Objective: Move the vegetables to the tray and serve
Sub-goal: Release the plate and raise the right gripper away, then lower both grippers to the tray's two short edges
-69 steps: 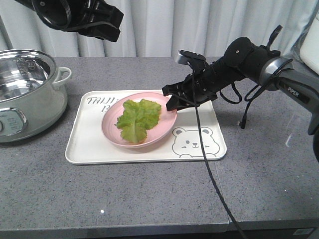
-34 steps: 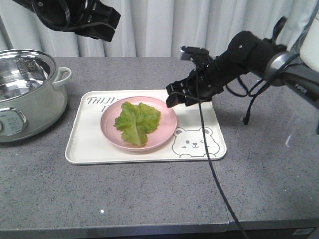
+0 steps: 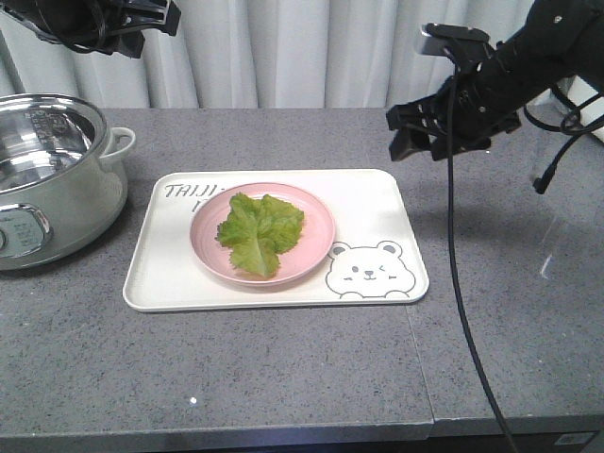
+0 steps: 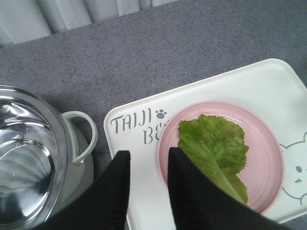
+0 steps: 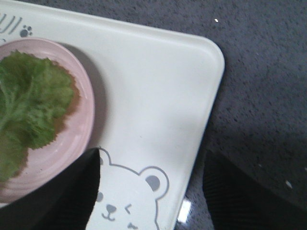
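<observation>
Lettuce (image 3: 260,231) — one leafy bunch lying on the pink plate (image 3: 316,247). The plate sits on the tray (image 3: 377,198), on the grey worktop (image 3: 283,368). Pot (image 3: 57,179) beside tray. Left end effector (image 4: 148,187) — fingers apart, empty, raised. Right end effector (image 5: 151,191) — fingers wide apart, empty, raised near tray's corner.

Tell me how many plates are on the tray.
1. The plate sits on the tray, left of the bear drawing, with lettuce on it. No other plate shows.

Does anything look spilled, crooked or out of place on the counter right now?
Nothing stands out. The lettuce lies on the pink plate, the plate sits flat on the tray, and the pot stands upright beside it. No spills visible.
</observation>
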{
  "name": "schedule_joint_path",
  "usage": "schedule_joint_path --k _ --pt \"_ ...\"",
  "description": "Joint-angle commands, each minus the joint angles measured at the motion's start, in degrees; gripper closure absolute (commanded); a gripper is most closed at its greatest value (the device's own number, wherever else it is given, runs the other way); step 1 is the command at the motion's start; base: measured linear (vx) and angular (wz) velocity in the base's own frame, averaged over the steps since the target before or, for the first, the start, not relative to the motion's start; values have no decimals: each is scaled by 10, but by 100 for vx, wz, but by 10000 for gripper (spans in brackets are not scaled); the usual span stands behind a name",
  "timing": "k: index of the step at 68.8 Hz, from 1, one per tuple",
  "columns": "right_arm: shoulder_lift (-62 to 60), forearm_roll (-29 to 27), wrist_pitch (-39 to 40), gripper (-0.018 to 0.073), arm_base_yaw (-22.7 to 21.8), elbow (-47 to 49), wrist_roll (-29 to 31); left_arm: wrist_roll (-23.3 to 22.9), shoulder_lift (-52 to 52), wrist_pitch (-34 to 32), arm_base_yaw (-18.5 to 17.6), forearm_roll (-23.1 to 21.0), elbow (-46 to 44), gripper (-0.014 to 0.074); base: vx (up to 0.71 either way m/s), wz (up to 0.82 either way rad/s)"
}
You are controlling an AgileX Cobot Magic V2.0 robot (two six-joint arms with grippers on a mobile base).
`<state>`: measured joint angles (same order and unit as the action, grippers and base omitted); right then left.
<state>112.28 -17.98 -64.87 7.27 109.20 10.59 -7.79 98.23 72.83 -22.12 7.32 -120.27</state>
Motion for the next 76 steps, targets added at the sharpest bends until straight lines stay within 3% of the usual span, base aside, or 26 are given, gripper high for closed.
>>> schedule_joint_path --k 1,32,51,76 --pt "-33 10 -15 96 -8 18 -3 -11 -27 -6 -1 5 -16 384 0 0" --pt "-33 30 -49 96 -11 18 -32 -16 -27 -6 45 -60 5 276 0 0" --pt "-26 71 -90 96 -11 15 -53 -16 -27 -6 48 -59 131 276 0 0" --pt "-12 67 -90 96 -11 15 -82 -17 -26 -6 48 -47 220 276 0 0"
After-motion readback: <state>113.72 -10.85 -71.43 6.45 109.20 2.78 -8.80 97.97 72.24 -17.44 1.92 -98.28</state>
